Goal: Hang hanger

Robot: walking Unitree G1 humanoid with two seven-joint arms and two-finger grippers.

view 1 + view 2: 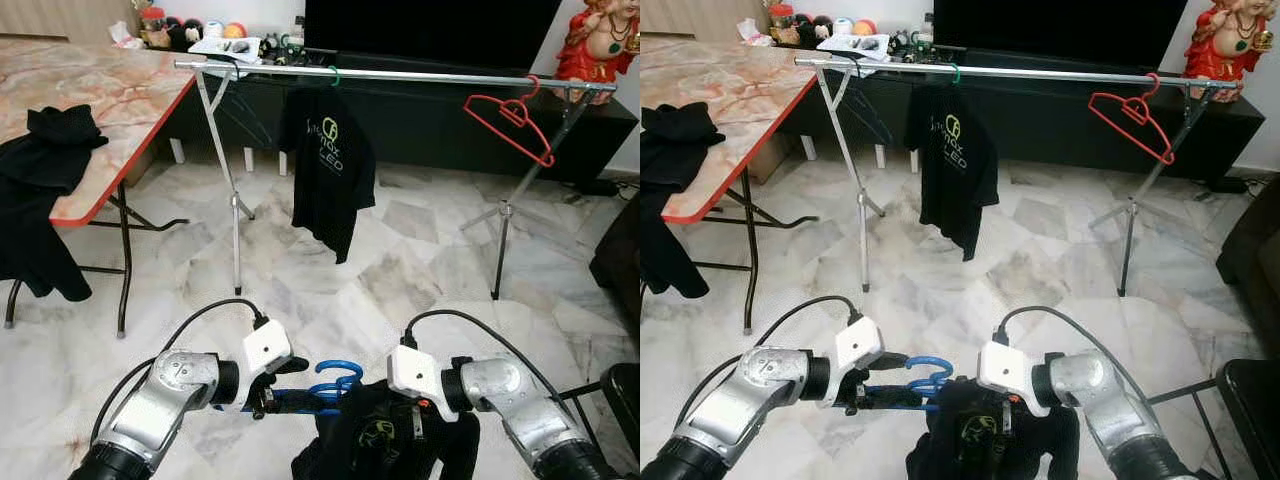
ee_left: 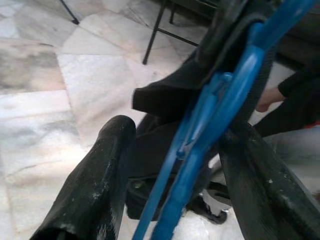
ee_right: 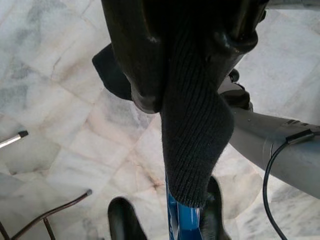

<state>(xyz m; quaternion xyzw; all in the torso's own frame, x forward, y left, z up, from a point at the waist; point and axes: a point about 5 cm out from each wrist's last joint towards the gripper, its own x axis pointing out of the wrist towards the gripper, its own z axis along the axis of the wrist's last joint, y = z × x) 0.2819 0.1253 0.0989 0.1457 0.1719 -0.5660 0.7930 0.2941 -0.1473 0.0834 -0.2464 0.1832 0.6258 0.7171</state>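
A blue hanger [image 1: 335, 383] carrying a black shirt [image 1: 380, 440] is held low in front of me. My left gripper [image 1: 272, 398] is shut on the hanger's bar, which runs between its two fingers [image 2: 95, 190]. My right gripper [image 3: 185, 60] is shut on the shirt's ribbed collar [image 3: 192, 130], with the cloth between its fingers. Across the room stands a metal clothes rail [image 1: 400, 75]. On the rail hang another black shirt [image 1: 327, 170] on a green hook and a bare red hanger [image 1: 510, 120] near the right end.
A marble-top table with a red edge [image 1: 100, 100] stands at the left with black clothes [image 1: 50, 150] draped over it. A dark TV cabinet [image 1: 430, 110] runs behind the rail. A dark seat [image 1: 620, 260] is at the right. Marble floor lies between me and the rail.
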